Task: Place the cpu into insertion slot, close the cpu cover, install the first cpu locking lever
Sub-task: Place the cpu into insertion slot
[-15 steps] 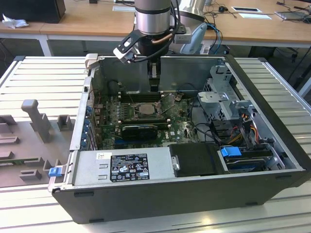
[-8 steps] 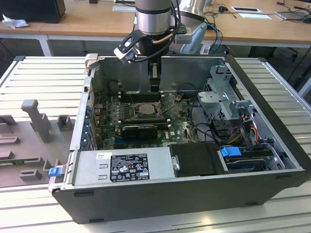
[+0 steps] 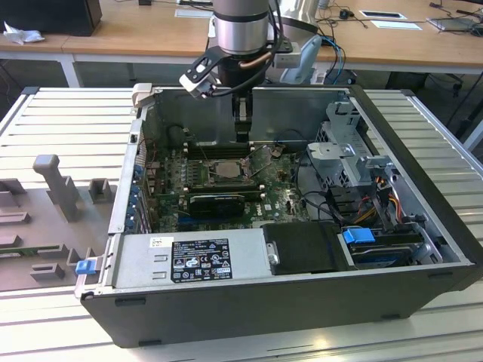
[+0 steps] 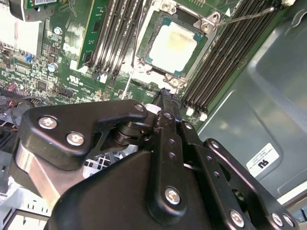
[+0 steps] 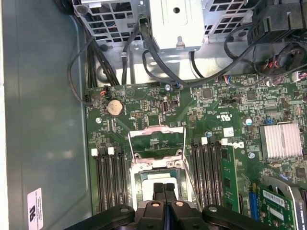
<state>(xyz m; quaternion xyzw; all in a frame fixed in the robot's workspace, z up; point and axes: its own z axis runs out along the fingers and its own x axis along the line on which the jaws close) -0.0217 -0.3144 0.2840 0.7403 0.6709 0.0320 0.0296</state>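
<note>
Over the socket, down inside the open computer case [image 3: 302,309], the gripper [image 5: 164,188] hangs with its two jaws pressed together and nothing between them. The fingertips [image 5: 158,189] sit some way above one edge of the chip [image 4: 172,45]; they do not touch it. The chip lies flat in the socket [image 4: 210,22], silver top up, with its green rim showing round the visible sides. The cover [image 5: 157,129] is swung open off the chip, toward the drive cage [image 5: 177,19], and green board shows through its window. A thin wire lever [image 4: 249,17] sticks out from a socket corner, across the black memory slots [image 4: 225,57]. The motherboard [image 5: 216,110] surrounds all of this. In the exterior view the arm [image 3: 241,26] comes down from above the far wall of the case.
</note>
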